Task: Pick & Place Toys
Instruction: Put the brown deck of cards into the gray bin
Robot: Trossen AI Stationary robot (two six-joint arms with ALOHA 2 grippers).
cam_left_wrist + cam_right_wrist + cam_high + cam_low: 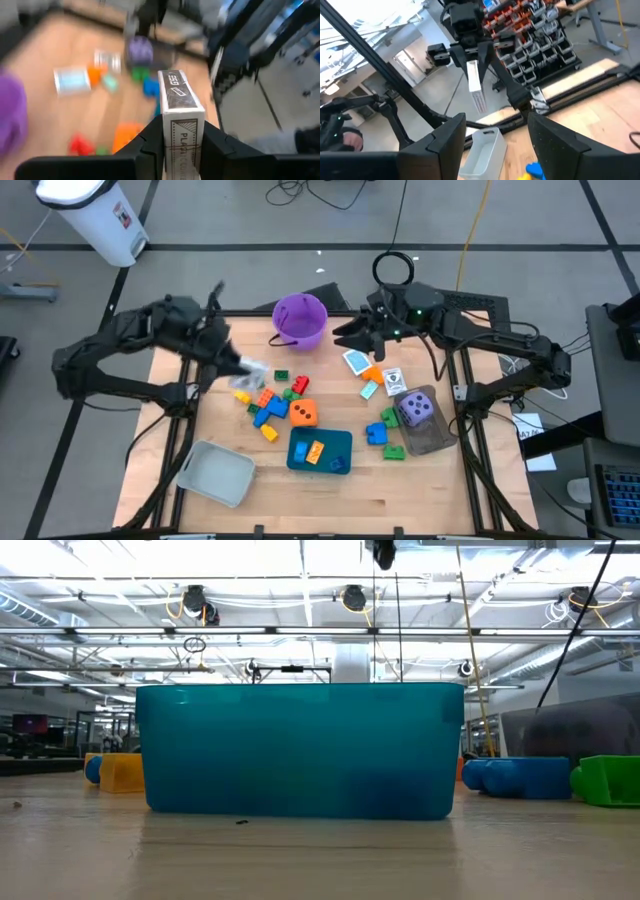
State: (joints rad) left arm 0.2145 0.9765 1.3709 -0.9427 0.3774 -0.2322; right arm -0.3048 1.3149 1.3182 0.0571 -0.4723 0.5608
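High view: the left gripper (243, 370) hangs over the table's (300, 500) left half, clamped on a pale card box (250, 370), high above the tabletop. The right gripper (342, 337) hovers by the purple bucket (299, 318) at the far edge; its fingers stand apart with nothing between them. An orange die (304, 413) sits beside the bricks. A teal tray (320, 450) in the middle near the front holds an orange and a blue brick. A purple die (417, 410) rests in a clear tray (430, 435) on the right, with cards (357, 361) lying just beyond it. A grey tray (216, 472) lies at front left.

Low view: the teal tray (300, 750) fills the middle. A yellow brick (122, 771) shows to its left, blue bricks (518, 778) and a green brick (610, 780) to its right.

Left wrist view: the two fingers (145, 145) pinch the card box (181, 120) upright, narrow side gripped. Beyond, blurred, lie a card (72, 80), the purple die (140, 50) and scattered bricks.

Right wrist view: the fingers (445, 137) stand well apart, empty. Across the table the left gripper (476, 62) holds the card box (476, 85) pointing down, above the grey tray (482, 150).
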